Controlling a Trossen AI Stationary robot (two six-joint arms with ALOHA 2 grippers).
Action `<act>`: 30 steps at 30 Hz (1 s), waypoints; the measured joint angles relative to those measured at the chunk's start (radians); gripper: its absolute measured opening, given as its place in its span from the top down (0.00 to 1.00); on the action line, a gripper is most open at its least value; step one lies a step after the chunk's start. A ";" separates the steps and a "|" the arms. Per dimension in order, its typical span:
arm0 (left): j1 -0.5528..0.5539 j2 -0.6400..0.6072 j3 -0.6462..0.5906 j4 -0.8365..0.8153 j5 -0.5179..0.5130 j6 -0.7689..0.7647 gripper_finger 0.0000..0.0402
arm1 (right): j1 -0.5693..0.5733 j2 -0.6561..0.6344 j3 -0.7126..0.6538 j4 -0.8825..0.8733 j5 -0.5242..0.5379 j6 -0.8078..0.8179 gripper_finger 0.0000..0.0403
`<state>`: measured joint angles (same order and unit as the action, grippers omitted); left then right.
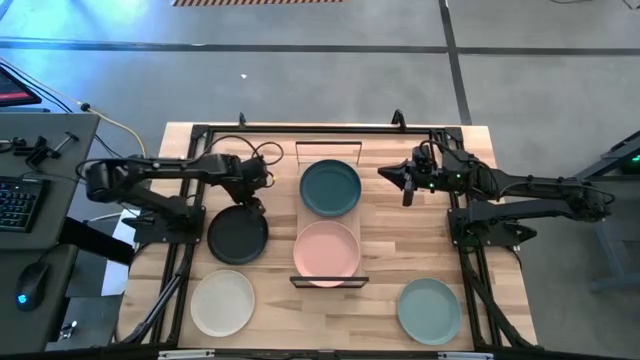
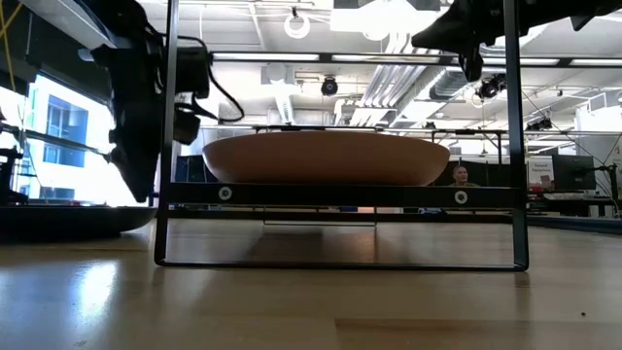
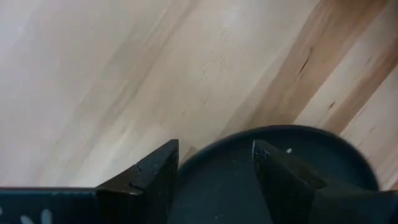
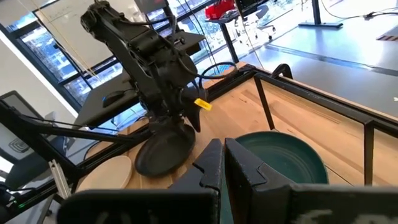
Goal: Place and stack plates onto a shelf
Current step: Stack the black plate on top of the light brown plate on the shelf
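Left of the shelf (image 1: 328, 215), the left gripper (image 1: 251, 203) hangs over the far rim of the black plate (image 1: 238, 236), its fingers (image 3: 155, 177) spread apart above that rim, and a cream-white plate (image 1: 222, 302) lies flat nearer the front edge. The shelf's long axis runs from the table's far side to its front, with the dark teal plate (image 1: 331, 188) on the far half and the pink plate (image 1: 327, 251) on the near half. Right of the shelf, the right gripper (image 1: 405, 184) hovers beside the teal plate with its fingers (image 4: 214, 163) pressed together, and a pale green plate (image 1: 429, 310) lies near the front.

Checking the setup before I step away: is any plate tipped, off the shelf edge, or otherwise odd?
Nothing stands out. Teal plate and pink plate lie flat on the shelf; the black plate, under the left pincer, lies on the table.
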<state>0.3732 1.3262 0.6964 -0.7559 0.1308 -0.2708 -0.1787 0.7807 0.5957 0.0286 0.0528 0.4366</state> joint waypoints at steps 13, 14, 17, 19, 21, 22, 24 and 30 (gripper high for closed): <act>0.007 0.179 0.004 -0.009 0.014 0.092 0.51 | 0.000 0.000 0.000 -0.033 0.000 0.000 1.00; 0.007 0.181 0.004 -0.009 0.014 0.091 0.52 | 0.000 0.000 0.000 -0.034 0.000 0.000 1.00; 0.007 0.181 0.003 -0.009 0.010 0.090 0.57 | 0.000 0.000 0.000 -0.040 0.004 -0.007 1.00; 0.007 0.175 0.001 -0.009 0.003 0.075 0.64 | 0.000 0.000 0.000 -0.044 0.008 -0.017 1.00; 0.007 0.166 0.000 -0.015 0.007 0.062 0.75 | 0.000 0.000 0.000 -0.045 0.010 -0.019 1.00; 0.007 0.160 0.000 -0.023 0.018 0.056 0.82 | 0.000 0.002 0.000 -0.044 0.011 -0.019 1.00; 0.008 0.146 0.006 -0.054 0.032 0.048 0.94 | 0.000 0.005 0.000 -0.047 0.011 -0.016 1.00; 0.047 0.064 0.090 -0.197 0.015 0.039 0.99 | 0.000 0.021 0.001 -0.041 0.010 -0.016 1.00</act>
<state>0.4201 1.3900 0.7860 -0.9532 0.1455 -0.2314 -0.1787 0.8018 0.5965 -0.0124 0.0631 0.4210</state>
